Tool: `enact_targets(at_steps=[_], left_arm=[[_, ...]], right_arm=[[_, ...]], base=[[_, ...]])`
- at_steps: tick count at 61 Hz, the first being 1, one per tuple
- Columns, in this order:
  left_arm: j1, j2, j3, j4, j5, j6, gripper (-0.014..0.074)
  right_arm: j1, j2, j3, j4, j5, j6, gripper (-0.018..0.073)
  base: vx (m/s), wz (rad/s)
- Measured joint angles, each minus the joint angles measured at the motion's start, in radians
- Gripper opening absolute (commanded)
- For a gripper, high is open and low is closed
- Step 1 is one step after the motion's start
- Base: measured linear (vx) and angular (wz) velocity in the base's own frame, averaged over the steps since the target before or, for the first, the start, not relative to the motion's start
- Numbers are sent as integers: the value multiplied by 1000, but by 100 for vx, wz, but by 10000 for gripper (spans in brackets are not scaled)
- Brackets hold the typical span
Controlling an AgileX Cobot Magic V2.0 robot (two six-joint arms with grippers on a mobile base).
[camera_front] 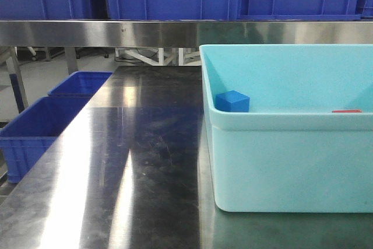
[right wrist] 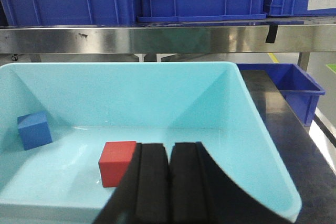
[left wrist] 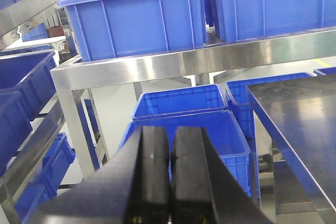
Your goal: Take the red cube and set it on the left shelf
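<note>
The red cube (right wrist: pixel 116 162) lies on the floor of a light turquoise tub (right wrist: pixel 247 98), just left of my right gripper (right wrist: pixel 169 153), which is shut and empty above the tub's near side. In the front view only the cube's top (camera_front: pixel 347 111) shows over the tub's rim (camera_front: pixel 280 122). The left shelf (left wrist: pixel 173 64) is a steel rack with a silver front rail and large blue crates (left wrist: pixel 136 17) on top; its rail (camera_front: pixel 145 33) also runs across the front view. My left gripper (left wrist: pixel 170 140) is shut and empty, off the table's left side.
A small blue cube (camera_front: pixel 232 101) sits in the tub's far left corner, also in the right wrist view (right wrist: pixel 34 129). Blue bins (camera_front: pixel 41 126) stand on the floor left of the steel table (camera_front: pixel 134 161). More blue bins (left wrist: pixel 199 114) lie below my left gripper.
</note>
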Motion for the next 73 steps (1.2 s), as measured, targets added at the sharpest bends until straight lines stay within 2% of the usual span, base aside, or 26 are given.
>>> enact_targets(at_steps=[33, 42, 57, 73], left_arm=[[0, 0, 0, 0, 0, 0, 106], [0, 0, 0, 0, 0, 0, 106], [0, 0, 0, 0, 0, 0, 106], [0, 0, 0, 0, 0, 0, 106]], right_arm=[[0, 20, -14, 4, -45, 22, 60], [0, 187, -110, 5, -21, 41, 60], [0, 564, -390, 7, 40, 76, 60], [24, 947, -708, 7, 289, 79, 60]], base=[[0, 0], [0, 0], [0, 0], [0, 0]])
